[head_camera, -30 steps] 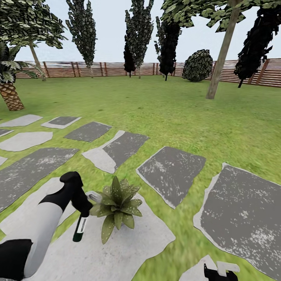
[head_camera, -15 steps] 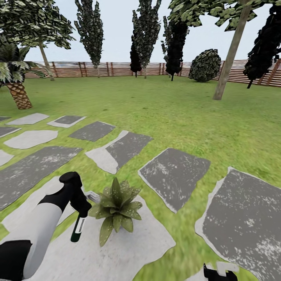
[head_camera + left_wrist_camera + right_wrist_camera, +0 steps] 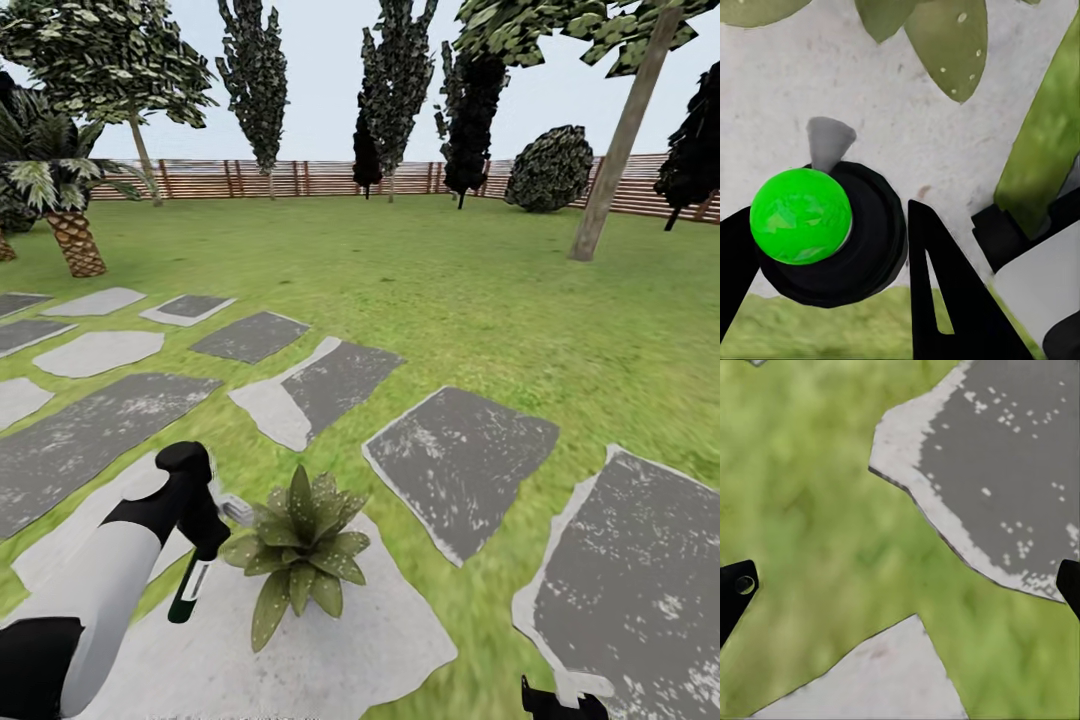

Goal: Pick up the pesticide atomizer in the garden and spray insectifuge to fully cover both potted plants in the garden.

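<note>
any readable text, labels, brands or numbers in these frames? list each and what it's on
None readable.
Pesticide atomizer in the left gripper: white band on the bottle, no legible print, too small.
Potted plant, stepping stones, fence: no text or signs.

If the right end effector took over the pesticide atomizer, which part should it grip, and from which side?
Probably the slim lower body of the pesticide atomizer, at the label band: it hangs free below the left end effector, which holds the head. Come from the robot's near side, since the potted plant crowds its right.
</note>
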Controlling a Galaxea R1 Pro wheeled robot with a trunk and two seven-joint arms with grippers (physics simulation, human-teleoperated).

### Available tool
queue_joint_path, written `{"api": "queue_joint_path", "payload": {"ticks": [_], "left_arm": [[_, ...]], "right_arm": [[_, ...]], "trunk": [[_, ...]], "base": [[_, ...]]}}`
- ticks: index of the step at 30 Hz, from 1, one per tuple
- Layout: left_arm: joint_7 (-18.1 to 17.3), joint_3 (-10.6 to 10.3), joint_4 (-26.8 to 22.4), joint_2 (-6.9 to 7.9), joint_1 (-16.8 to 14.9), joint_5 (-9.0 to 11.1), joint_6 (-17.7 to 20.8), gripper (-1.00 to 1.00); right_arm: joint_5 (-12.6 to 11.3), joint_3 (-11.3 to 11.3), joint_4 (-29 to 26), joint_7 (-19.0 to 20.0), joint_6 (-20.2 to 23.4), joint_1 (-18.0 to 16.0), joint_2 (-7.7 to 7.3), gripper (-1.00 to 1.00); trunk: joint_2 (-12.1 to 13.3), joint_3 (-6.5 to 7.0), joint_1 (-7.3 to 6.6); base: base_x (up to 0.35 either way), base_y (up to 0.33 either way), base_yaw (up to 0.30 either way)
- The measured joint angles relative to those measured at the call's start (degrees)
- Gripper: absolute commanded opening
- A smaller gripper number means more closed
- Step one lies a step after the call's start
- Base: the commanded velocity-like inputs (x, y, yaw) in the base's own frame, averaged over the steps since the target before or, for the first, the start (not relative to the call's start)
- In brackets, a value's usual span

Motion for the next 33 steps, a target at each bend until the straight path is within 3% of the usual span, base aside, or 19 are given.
{"api": "queue_joint_path", "payload": {"ticks": [6, 17, 24, 33], "left_arm": [[0.0, -0.6, 0.0, -0.38, 0.1, -0.5, 0.0, -1.00], [0.0, -0.5, 0.1, 0.39, 0.1, -0.5, 0.1, -1.00], [0.0, -0.1, 0.4, 2.81, 0.2, -0.4, 0.4, -1.00], [0.1, 0.1, 0.8, 2.31, 0.5, 0.4, 0.6, -1.00]], "right_arm": [[0.0, 0.0, 0.0, 0.0, 0.0, 0.0, -0.01, 1.00], [0.0, 0.0, 0.0, 0.0, 0.0, 0.0, -0.01, 1.00], [0.0, 0.0, 0.0, 0.0, 0.0, 0.0, 0.14, 1.00], [0.0, 0.0, 0.0, 0.0, 0.0, 0.0, 0.18, 1.00]], "trunk": [[0.0, 0.00, 0.02], [0.0, 0.00, 0.03], [0.0, 0.00, 0.02], [0.0, 0.00, 0.00]], "base": [[-0.106, -0.191, 0.150], [-0.268, -0.179, 0.002], [-0.251, -0.111, 0.125], [-0.014, -0.005, 0.178]]}}
